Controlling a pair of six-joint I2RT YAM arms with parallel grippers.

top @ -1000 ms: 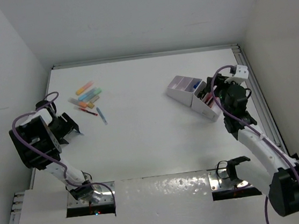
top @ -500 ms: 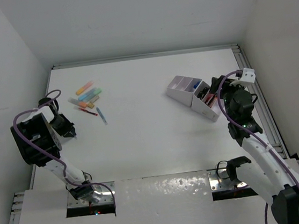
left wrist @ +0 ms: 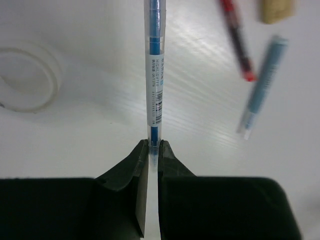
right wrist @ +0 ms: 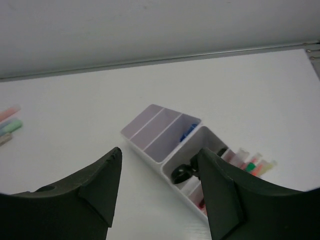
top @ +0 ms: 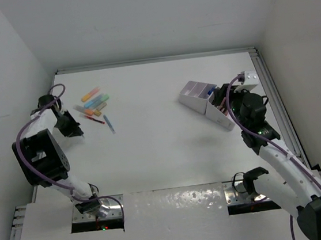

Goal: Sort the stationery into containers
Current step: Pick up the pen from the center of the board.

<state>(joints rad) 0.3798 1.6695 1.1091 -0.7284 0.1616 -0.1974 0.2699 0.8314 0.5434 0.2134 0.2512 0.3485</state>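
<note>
My left gripper [left wrist: 154, 145] is shut on the near end of a clear pen with a blue core [left wrist: 155, 75], which points straight away from the fingers just above the table. It sits at the far left in the top view [top: 68, 126]. Near it lie a red pen [left wrist: 237, 42], a blue marker [left wrist: 262, 85] and a cluster of pastel highlighters [top: 93, 103]. The white and lilac organiser [top: 194, 93] stands at the right. My right gripper [right wrist: 160, 175] hangs open over it. It holds black scissor handles [right wrist: 182, 172], a blue piece [right wrist: 187, 132] and markers [right wrist: 250, 165].
A pale translucent ring [left wrist: 27, 80] lies on the table left of the held pen. A tan item [left wrist: 274, 10] shows at the frame's top edge. A metal rail [top: 271, 96] runs along the table's right side, close behind the organiser.
My left gripper has closed on the blue-cored pen and risen a little at the far left. The right arm has shifted slightly beside the organiser, its jaws still wide apart.
</note>
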